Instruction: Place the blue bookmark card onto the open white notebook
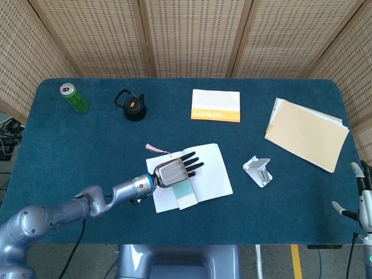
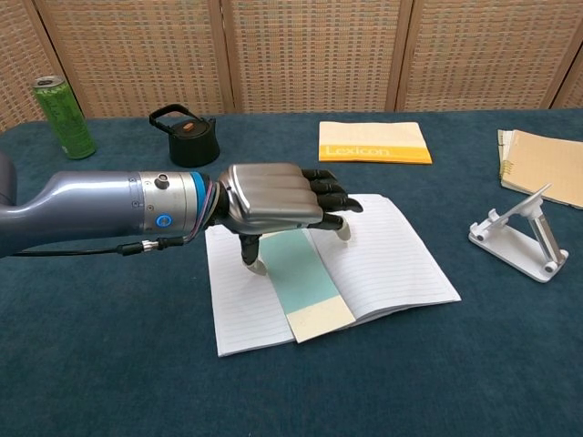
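Observation:
The open white notebook lies at the table's middle. The blue bookmark card, pale blue with a cream near end, lies flat across the notebook's centre fold, angled toward the near right. My left hand hovers palm-down over the card's far end with thumb and fingers spread to either side of it, and nothing is pinched between them. A pink tassel lies on the cloth just beyond the notebook. At the table's near right edge my right hand holds nothing, its fingers apart.
A green can and a black teapot stand at the far left. A yellow book lies behind the notebook. A tan spiral pad and a white stand are on the right.

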